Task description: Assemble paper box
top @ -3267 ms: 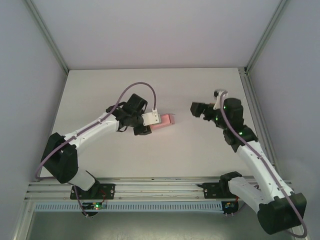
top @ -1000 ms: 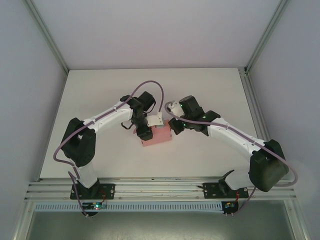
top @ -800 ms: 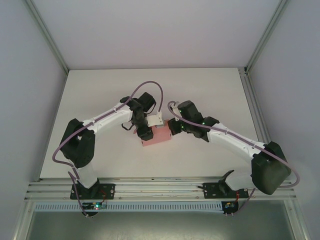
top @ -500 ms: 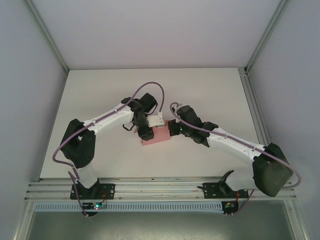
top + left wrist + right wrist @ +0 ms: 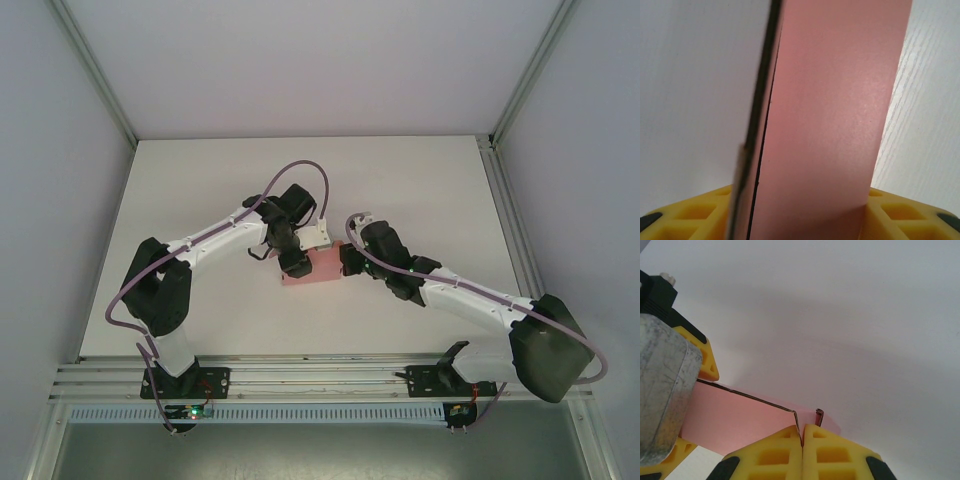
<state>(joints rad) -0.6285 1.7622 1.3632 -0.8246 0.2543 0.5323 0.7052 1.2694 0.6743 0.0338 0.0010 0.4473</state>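
Observation:
The pink paper box (image 5: 318, 272) is held above the white table (image 5: 200, 200) between my two grippers. My left gripper (image 5: 296, 262) is on its left end. In the left wrist view the box (image 5: 830, 100) fills the gap between the yellow fingers (image 5: 910, 212), touching both. My right gripper (image 5: 346, 262) is shut, and its tips pinch the thin wall at the box's right end. In the right wrist view the closed gripper (image 5: 802, 434) meets a corner of the box (image 5: 740, 412), where a small folded flap (image 5: 819, 415) stands up.
Grey enclosure walls (image 5: 60, 150) surround the table. The aluminium rail (image 5: 320, 375) with both arm bases runs along the near edge. The left arm's purple cable (image 5: 300, 172) loops above its wrist.
My right arm has stretched lower and brought its open gripper in and shut it on the box's right end. The box has turned a little between the grippers. The left jaws have eased slightly wider.

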